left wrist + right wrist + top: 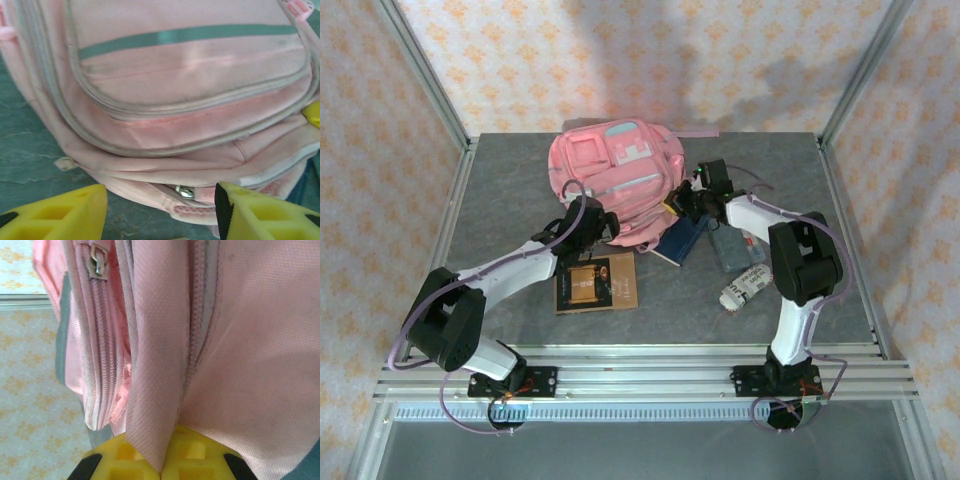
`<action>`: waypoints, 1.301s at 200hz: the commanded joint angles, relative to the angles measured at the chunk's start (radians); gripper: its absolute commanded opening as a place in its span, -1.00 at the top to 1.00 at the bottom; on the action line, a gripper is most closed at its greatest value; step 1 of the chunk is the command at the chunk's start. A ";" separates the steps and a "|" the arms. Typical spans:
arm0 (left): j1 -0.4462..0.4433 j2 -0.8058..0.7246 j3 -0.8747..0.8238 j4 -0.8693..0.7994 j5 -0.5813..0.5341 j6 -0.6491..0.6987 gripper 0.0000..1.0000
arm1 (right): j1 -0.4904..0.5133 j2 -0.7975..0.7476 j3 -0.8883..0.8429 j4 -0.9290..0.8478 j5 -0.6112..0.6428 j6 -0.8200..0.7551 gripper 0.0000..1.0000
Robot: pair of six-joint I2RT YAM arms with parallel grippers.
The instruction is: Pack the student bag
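One student bag (615, 170), pink and by far the biggest thing, lies flat near the far edge of the bench (500, 200), about midway between its left and right edges. It looks soft and slack. The cloth folds and sags, so it will likely droop and shift when lifted by one spot rather than hold its shape. It probably weighs little while empty. The fabric is woven and not slippery, so a pinch should hold. The sturdier holds are the seamed edges beside the zips, the straps and the metal zip pull (185, 191); a thin pull may slip out of broad fingers.

Two pincers work on it. The right pincer (160, 462) is clenched on a fold of the bag's pink cloth at the side facing the bench's right edge. The left pincer (160, 200) is released, with its fingers apart just short of the bag's near edge and nothing between them.

Five loose things lie nearer the front edge: one brown book (595, 283), one dark blue book (682, 238), one grey-blue flat pouch (732, 248), one small clear pack and one white roll (745, 288).
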 commanded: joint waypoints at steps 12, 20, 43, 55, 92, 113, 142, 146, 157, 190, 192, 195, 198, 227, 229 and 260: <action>-0.003 0.050 0.027 0.055 0.158 -0.072 -0.25 | -0.005 -0.065 -0.011 0.117 0.049 0.015 1.00; -0.006 0.059 0.031 0.061 0.165 -0.082 -0.26 | -0.005 -0.063 -0.015 0.119 0.049 0.015 1.00; -0.026 0.080 0.046 0.055 0.158 -0.084 -0.29 | 0.000 -0.057 -0.018 0.125 0.047 0.018 1.00; -0.039 0.091 0.041 0.071 0.159 -0.078 -0.30 | 0.002 -0.056 -0.018 0.132 0.040 0.021 1.00; -0.048 0.149 0.065 0.113 0.184 -0.081 -0.33 | 0.016 -0.056 -0.018 0.139 0.033 0.022 1.00; -0.052 0.192 0.116 0.061 0.123 -0.073 -0.33 | 0.023 -0.064 -0.030 0.149 0.031 0.026 1.00; -0.047 0.224 0.137 0.020 0.050 -0.075 -0.11 | 0.030 -0.076 -0.043 0.157 0.028 0.027 1.00; -0.045 0.226 0.136 0.016 0.044 -0.077 -0.05 | 0.029 -0.078 -0.045 0.157 0.028 0.026 1.00; -0.039 0.224 0.125 0.012 0.032 -0.081 0.10 | 0.029 -0.085 -0.049 0.159 0.028 0.025 1.00; -0.025 0.209 0.094 0.006 0.031 -0.074 0.53 | 0.029 -0.091 -0.048 0.161 0.026 0.025 1.00; -0.025 0.209 0.094 0.006 0.033 -0.073 0.57 | 0.029 -0.091 -0.048 0.162 0.026 0.025 1.00; -0.023 0.208 0.092 0.007 0.037 -0.071 0.63 | 0.029 -0.091 -0.048 0.162 0.026 0.027 1.00; -0.023 0.208 0.090 0.008 0.043 -0.069 0.69 | 0.029 -0.092 -0.048 0.163 0.026 0.027 1.00; -0.023 0.210 0.091 0.013 0.084 -0.067 1.00 | 0.029 -0.088 -0.048 0.168 0.028 0.034 1.00; -0.023 0.211 0.091 0.015 0.084 -0.067 1.00 | 0.029 -0.088 -0.048 0.168 0.028 0.035 1.00; -0.022 0.221 0.090 0.013 0.069 -0.053 0.71 | 0.029 -0.091 -0.058 0.182 0.019 0.045 1.00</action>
